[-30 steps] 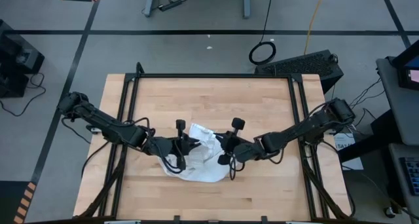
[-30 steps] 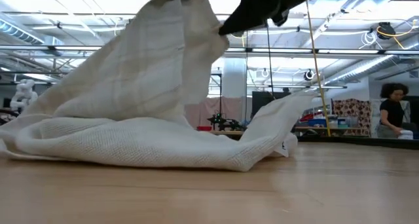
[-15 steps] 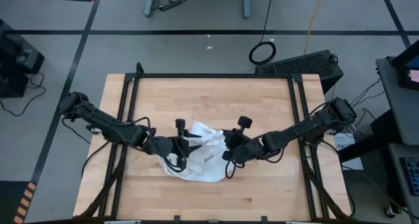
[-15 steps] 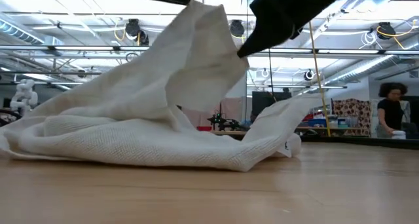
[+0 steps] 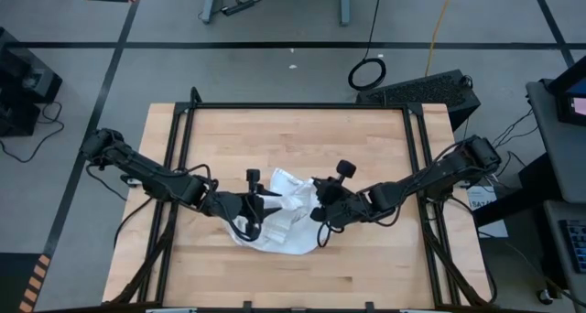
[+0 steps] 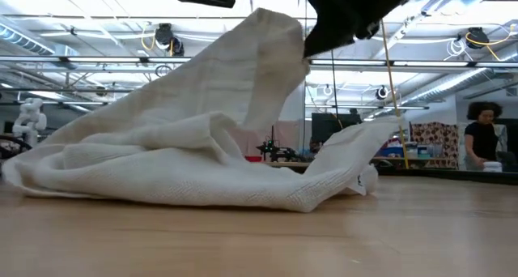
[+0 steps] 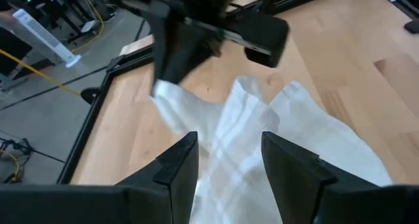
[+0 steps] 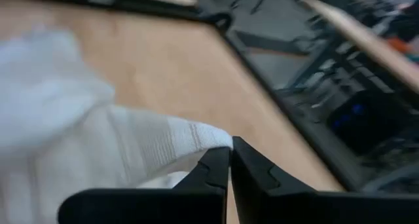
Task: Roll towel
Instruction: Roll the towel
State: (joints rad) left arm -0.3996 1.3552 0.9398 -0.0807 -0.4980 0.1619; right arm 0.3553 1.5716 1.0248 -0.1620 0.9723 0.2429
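The white towel lies crumpled on the middle of the wooden table, its bulk resting on the wood. One part rises to a peak. My right gripper is shut on that raised part. In the left wrist view it shows farther off, holding the cloth up. My left gripper hovers open just left of the peak. Its fingers stand apart above the cloth, touching nothing. My right gripper pinches an edge of the towel between its two fingers, at their free ends. It comes from the table's right side, slanting slightly down. The held part is lifted clear. The cloth slopes down from it to the heap on the table.
Black frame rails run along the table's left, right and far sides. Bare wood lies beyond the towel and in front of it. A person stands far off in the room behind.
My left gripper has let go of the towel's raised left part, which has sagged down onto the heap. The towel now hangs from my right gripper alone. My right gripper has turned its wrist while keeping its hold, and the peak has shifted slightly toward the table's right.
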